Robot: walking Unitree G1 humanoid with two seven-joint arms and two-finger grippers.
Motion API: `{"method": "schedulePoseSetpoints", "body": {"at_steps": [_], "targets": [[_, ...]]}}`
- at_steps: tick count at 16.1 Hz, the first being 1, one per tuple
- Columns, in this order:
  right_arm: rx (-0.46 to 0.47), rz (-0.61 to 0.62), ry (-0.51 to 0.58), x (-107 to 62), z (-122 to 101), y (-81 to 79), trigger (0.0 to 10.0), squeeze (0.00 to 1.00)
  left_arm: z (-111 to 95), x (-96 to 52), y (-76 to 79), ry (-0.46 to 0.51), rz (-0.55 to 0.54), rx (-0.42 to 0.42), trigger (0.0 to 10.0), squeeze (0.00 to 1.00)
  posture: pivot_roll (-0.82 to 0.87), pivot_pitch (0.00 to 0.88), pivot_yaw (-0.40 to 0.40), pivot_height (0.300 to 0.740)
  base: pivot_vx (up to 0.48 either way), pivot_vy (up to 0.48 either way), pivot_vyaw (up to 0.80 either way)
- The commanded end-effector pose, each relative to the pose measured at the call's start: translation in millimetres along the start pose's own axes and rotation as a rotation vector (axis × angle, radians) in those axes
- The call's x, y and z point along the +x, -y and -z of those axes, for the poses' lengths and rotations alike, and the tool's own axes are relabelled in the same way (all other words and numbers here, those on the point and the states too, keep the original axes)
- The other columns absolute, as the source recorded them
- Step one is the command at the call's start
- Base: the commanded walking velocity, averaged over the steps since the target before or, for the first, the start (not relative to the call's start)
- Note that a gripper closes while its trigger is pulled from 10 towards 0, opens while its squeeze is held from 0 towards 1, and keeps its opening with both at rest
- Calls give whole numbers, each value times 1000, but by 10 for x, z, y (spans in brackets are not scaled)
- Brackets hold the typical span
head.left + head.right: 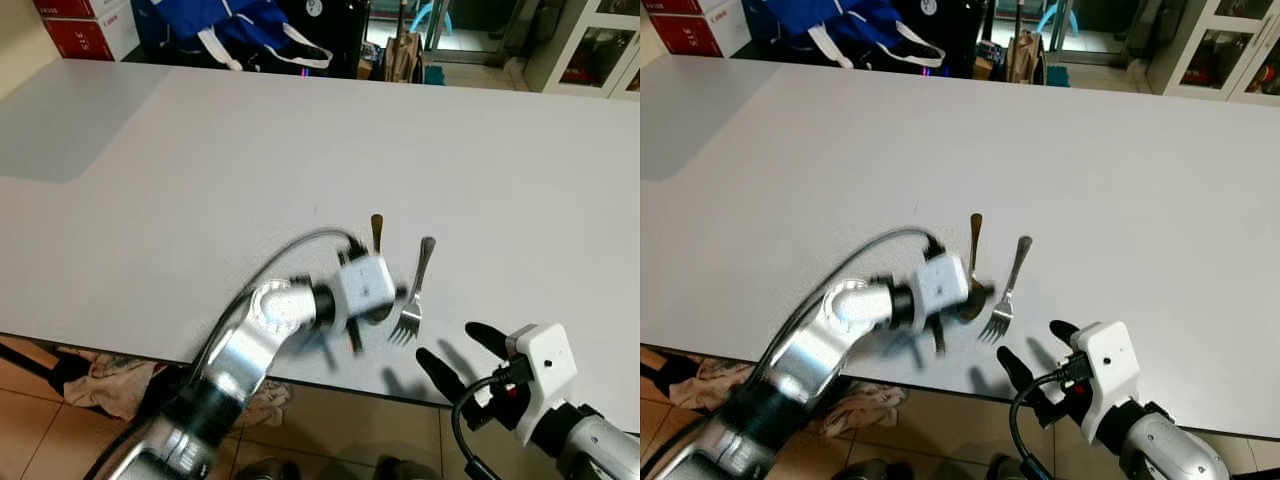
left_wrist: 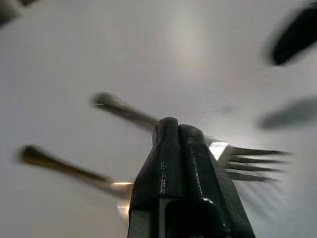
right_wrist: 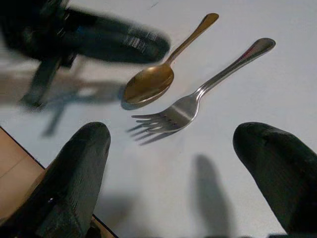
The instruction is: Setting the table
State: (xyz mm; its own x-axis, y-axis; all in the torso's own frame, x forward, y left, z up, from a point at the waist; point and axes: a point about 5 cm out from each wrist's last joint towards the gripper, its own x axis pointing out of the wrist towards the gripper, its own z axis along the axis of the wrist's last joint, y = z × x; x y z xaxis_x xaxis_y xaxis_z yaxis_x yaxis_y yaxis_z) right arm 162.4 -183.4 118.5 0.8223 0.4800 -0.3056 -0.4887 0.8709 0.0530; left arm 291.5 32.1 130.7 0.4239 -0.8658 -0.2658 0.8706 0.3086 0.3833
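Cutlery near front table edge

You've got the silver fork [image 1: 413, 296] and gold spoon [image 3: 153, 79] lying side by side, just apart, on the white table [image 1: 300, 150]. Left gripper [image 2: 177, 148], fingers pressed together, hovers above them. Right gripper [image 1: 462, 352], fingers spread, sits over the front edge.

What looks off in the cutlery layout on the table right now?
Both pieces lie tines and bowl toward the near table edge, handles pointing away. The silver metal fork and gold-coloured metal spoon lie side by side, slightly splayed. No plate beside them. Left gripper, fingers shut, hovers over them; right gripper open nearby.
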Motion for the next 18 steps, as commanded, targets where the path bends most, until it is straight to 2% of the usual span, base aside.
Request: {"method": "schedulePoseSetpoints", "body": {"at_steps": [1, 4, 9, 14, 18], "targets": [[4, -11, -3, 1, 10, -13, 10000, 0, 22, -3, -36, -13, -30, 9, 10000, 0, -134, 89, 40, 740, 0, 0, 0], [3, -6, 2, 12, -2, -11, 10000, 0, 173, 19, -40, -87, -54, -10, 10000, 0, -139, 93, 40, 740, 0, 0, 0], [2, -3, -1, -1, -9, -12, 10000, 0, 269, 88, 43, -122, -14, -28, 10000, 0, -147, 99, 36, 740, 0, 0, 0], [2, -7, -2, -5, -14, -19, 10000, 0, 248, 154, 95, -108, 39, -15, 10000, 0, -149, 101, 35, 740, 0, 0, 0], [1, -9, -6, -9, -12, -21, 10000, 0, 243, 142, 155, -107, 94, -16, 10000, 0, -150, 103, 35, 740, 0, 0, 0]]}}
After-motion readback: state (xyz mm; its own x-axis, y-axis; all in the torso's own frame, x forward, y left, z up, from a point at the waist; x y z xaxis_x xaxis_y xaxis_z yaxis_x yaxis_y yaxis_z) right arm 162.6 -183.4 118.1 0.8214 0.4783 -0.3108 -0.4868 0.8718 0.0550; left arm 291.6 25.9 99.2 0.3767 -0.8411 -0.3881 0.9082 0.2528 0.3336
